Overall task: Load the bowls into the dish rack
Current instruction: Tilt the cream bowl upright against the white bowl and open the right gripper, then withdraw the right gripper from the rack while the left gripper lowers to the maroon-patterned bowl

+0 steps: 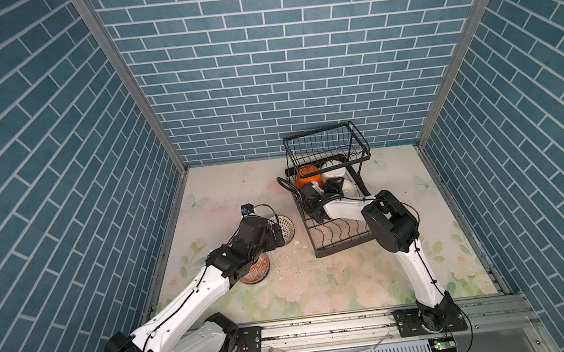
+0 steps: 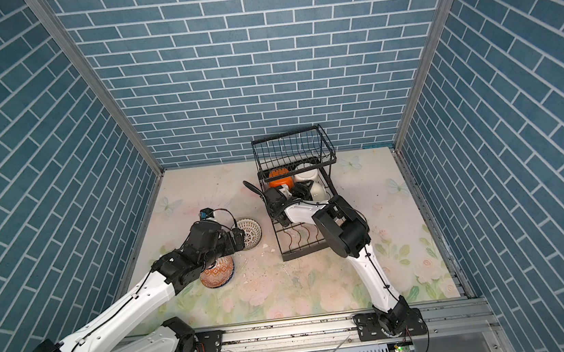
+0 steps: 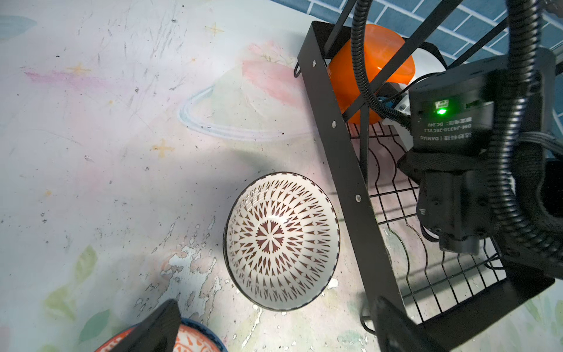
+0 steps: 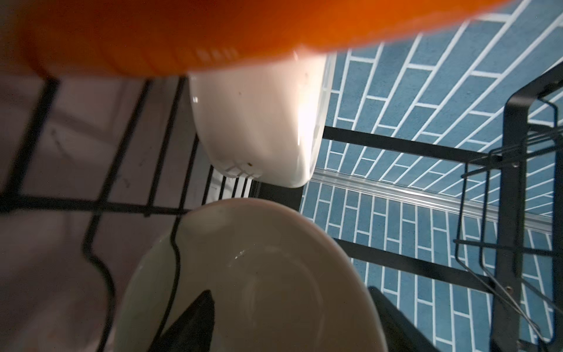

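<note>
The black wire dish rack (image 1: 332,193) held an orange bowl (image 1: 307,177), a white bowl (image 1: 333,174) and a cream bowl (image 4: 249,274), whose rim sat between the right gripper's (image 4: 292,323) parted fingers. The dark-patterned bowl (image 3: 281,240) lay upright on the table (image 1: 321,287) ahead of the left gripper's (image 3: 274,332) wide-spread fingers, the orange-patterned bowl (image 1: 256,270) under them.

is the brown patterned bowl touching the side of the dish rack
Apart. The left wrist view shows a strip of bare table between the brown patterned bowl and the dish rack side bar.
</note>
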